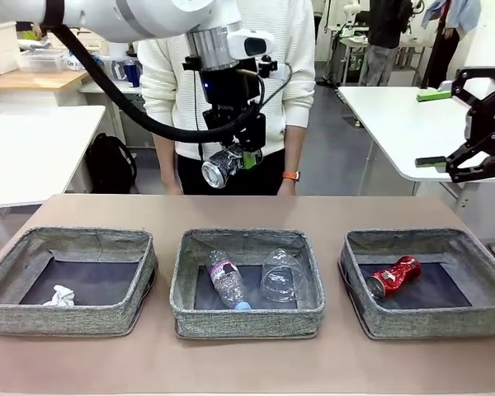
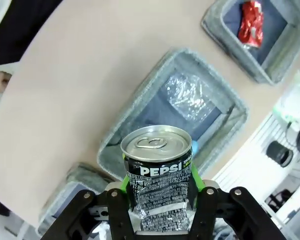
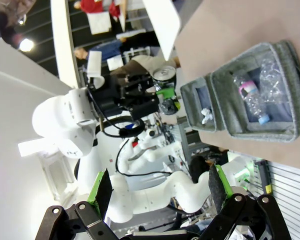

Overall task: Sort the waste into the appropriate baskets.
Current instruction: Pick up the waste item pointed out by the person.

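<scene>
1. The left basket (image 1: 107, 318) is sitting on the brown table (image 1: 247, 363), holding a white paper wad (image 1: 62, 295) in its near left corner
2. The left gripper (image 1: 231, 163) is hanging in the air above the far edge of the table, in front of a person's cream sweater (image 1: 169, 74), and is gripping a crushed black-and-white can (image 1: 221, 167) between its green pads; from the left wrist camera the can (image 2: 157, 175) is showing its silver top and pull tab
3. The middle basket (image 1: 247, 318) is holding a clear bottle (image 1: 228, 280) with a pink label and blue cap, lying just beside a clear plastic cup (image 1: 282, 275)
4. The right basket (image 1: 429, 318) is containing a crushed red can (image 1: 393, 275), lying on its side
5. The right gripper (image 1: 466, 124) is hovering high at the right edge, away from the baskets, with its jaws spread wide and nothing between them
</scene>
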Available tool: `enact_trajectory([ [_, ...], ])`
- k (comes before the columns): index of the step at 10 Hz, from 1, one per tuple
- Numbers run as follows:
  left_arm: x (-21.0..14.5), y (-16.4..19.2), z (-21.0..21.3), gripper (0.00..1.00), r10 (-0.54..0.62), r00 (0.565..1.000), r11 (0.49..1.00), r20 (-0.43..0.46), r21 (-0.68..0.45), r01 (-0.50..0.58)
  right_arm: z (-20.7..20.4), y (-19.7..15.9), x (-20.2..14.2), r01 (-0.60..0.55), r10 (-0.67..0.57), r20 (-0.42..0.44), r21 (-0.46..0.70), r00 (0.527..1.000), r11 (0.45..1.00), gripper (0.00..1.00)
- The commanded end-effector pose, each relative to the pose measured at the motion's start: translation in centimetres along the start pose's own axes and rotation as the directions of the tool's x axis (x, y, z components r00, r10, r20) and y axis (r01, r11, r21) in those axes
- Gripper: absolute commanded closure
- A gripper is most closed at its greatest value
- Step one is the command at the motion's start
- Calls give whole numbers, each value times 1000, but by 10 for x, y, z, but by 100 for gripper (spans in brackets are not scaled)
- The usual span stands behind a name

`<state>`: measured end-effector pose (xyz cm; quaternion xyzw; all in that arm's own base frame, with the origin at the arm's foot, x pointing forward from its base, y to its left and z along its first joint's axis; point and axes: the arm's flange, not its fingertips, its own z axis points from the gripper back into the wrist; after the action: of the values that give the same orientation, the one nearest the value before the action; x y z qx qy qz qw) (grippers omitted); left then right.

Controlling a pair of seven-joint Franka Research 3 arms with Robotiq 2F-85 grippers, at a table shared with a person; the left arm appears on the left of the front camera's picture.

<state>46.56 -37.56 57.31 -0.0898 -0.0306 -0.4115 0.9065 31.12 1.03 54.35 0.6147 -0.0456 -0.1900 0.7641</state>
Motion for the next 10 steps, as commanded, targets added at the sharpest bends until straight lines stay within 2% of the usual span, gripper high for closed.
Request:
enact_trajectory([
  [1,2,2,4,93,-44,999,999,-29,20,45,-1,3,0,-6,6,-3,26,1000,1000,0],
  [2,0,0,0,58,0,1000,1000,0,0,0,-1,3,0,-6,6,-3,26,1000,1000,0],
  [3,3,3,-7,58,204,977,979,-62,31,-203,-1,3,0,-6,6,-3,26,1000,1000,0],
  [4,4,-4,9,58,347,936,937,-56,51,-344,-1,3,0,-6,6,-3,26,1000,1000,0],
  [5,0,-19,37,58,434,899,898,-54,114,-426,-1,3,0,-6,6,-3,26,1000,1000,0],
  [6,-5,-38,59,58,513,855,852,-70,164,-498,-1,3,0,-6,6,-3,26,1000,1000,0],
  [10,-7,-117,138,58,592,806,793,-1,178,-583,-1,3,0,-6,6,-3,26,1000,1000,0],
])
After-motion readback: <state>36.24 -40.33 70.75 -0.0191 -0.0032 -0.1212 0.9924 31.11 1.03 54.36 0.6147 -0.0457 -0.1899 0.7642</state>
